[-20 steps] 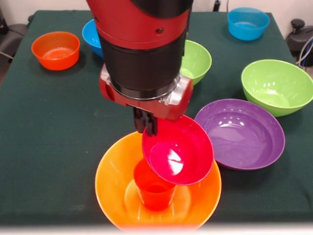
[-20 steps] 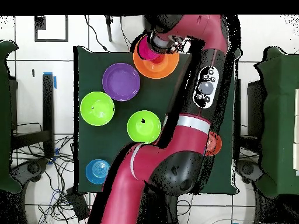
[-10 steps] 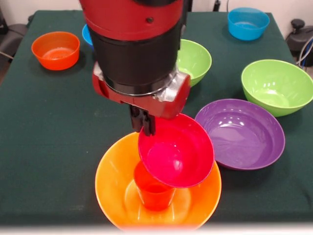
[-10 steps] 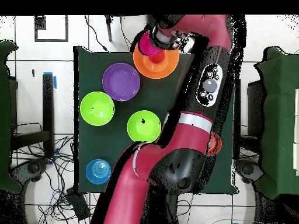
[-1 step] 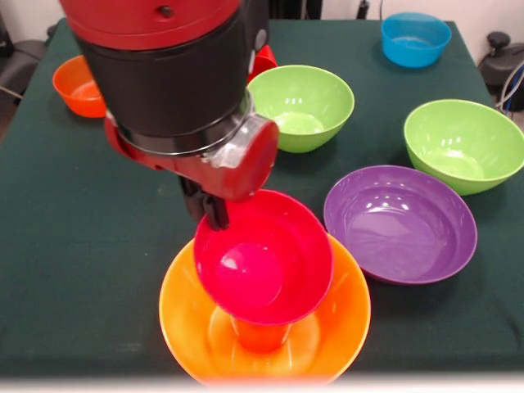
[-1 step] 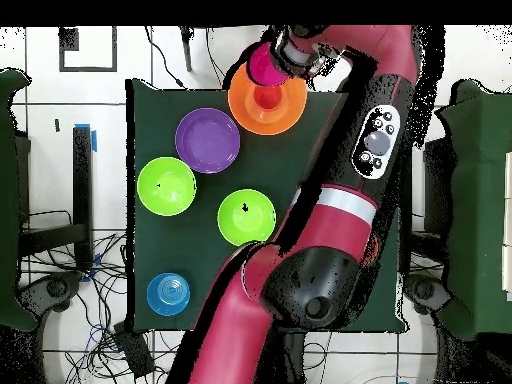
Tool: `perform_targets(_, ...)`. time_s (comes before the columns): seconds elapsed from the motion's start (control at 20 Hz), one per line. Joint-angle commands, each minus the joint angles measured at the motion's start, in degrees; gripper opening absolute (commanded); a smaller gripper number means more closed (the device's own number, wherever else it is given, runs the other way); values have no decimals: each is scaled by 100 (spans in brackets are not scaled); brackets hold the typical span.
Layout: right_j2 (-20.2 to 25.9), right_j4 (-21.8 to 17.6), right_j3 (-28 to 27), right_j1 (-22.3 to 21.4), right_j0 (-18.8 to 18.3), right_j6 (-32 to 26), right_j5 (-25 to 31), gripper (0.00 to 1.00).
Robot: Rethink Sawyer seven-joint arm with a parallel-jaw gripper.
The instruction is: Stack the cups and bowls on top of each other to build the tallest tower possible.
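The gripper (image 5: 214, 214) is clamped on the upper-left rim of the small crimson bowl (image 5: 264, 258), its dark fingers pinching the edge just below the red and black arm (image 5: 176, 82) that fills the upper left of the front view. The crimson bowl hangs tilted, its opening turned toward the camera, over the orange cup (image 5: 260, 334), of which only the lower part shows beneath it. I cannot tell whether bowl and cup are touching. The cup stands upright in the middle of the big orange bowl (image 5: 187, 323) at the bottom centre of the frame.

Just to the right of that lies the wide purple bowl (image 5: 399, 223). Two lime green bowls sit further up, one at upper centre (image 5: 303, 106) and one at the right edge (image 5: 463, 143). A blue bowl (image 5: 415, 38) is in the top right corner, and a small orange bowl (image 5: 75, 85) peeks out at the upper left, partly behind the arm. All rest on the dark green tablecloth (image 5: 74, 229).

No brand, label or readable writing shows on any bowl or cup.

In the overhead view the arm (image 6: 340, 200) reaches up to the orange bowl (image 6: 283, 112) at the top centre.
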Motion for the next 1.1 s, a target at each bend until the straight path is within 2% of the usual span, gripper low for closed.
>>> perform_targets(0.05, -913, 523, -175, 113, -79, -560, -155, 0)
perform_targets(0.3, -1014, 587, -110, 100, -53, -545, -140, 0)
perform_targets(0.6, -966, 258, -26, 48, 50, -609, -246, 0)
perform_targets(0.9, -693, 203, 42, 66, 79, -620, -158, 0)
perform_targets(1.1, -447, 27, 125, 52, 142, -650, -116, 0)
